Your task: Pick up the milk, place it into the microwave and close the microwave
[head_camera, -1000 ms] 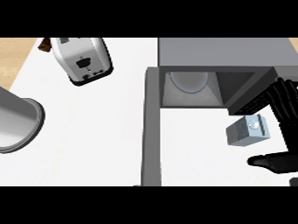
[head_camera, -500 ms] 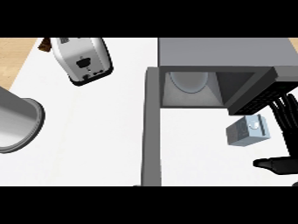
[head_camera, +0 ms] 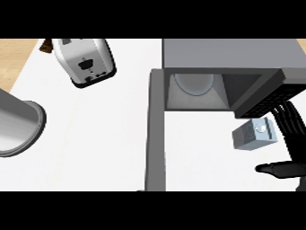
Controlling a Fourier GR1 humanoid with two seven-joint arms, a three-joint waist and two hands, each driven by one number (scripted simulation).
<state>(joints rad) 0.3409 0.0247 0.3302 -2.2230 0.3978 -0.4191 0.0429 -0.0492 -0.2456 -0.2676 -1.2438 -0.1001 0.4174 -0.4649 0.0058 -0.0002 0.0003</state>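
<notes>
I see my right hand (head_camera: 299, 148) spread wide, thumb apart from fingers; the milk (head_camera: 253, 134) sits just left of its fingers, below the open microwave (head_camera: 234, 56) on the tabletop (head_camera: 95, 134).

We count one microwave (head_camera: 234, 58) at about one o'clock, its single door (head_camera: 155, 130) swung open. One milk carton (head_camera: 253, 134) sits at four o'clock. One toaster (head_camera: 84, 60) lies at eleven o'clock. We see one grey cylinder (head_camera: 9, 119) at nine o'clock, and one black hand, the right hand (head_camera: 299, 148), at four o'clock beside the carton.
</notes>
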